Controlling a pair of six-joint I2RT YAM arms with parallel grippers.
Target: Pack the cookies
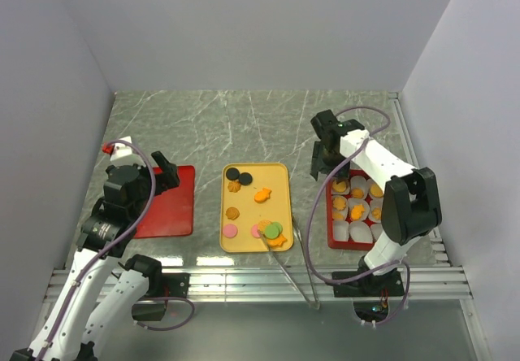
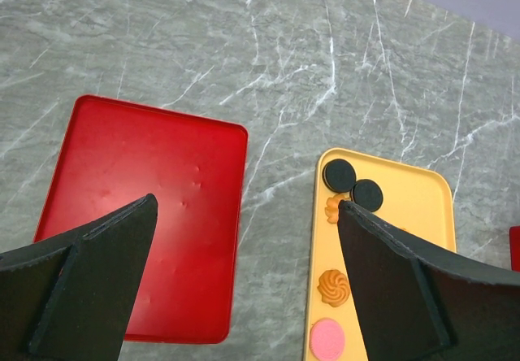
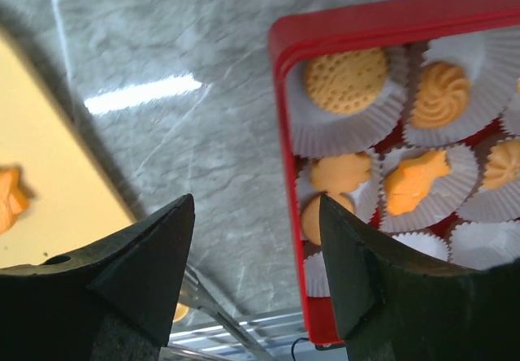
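Observation:
Loose cookies lie on a yellow tray (image 1: 280, 184): two black rounds (image 1: 238, 176), an orange fish (image 1: 262, 195), a brown round (image 1: 232, 213), a pink round (image 1: 231, 230), and a pink, green and orange pile (image 1: 272, 231). More orange cookies (image 3: 345, 79) sit in white paper cups in the red tray (image 1: 329, 215) on the right. My right gripper (image 3: 257, 200) hangs open and holds nothing, over the bare table just left of that tray's rim (image 3: 284, 133). My left gripper (image 2: 248, 203) stands wide open, above the flat red tray (image 2: 146, 239).
Metal tongs (image 1: 288, 267) lie from the yellow tray's near right corner toward the table's front rail. Several paper cups (image 1: 360, 232) in the near row of the right tray hold nothing. Walls close in on both sides and the back.

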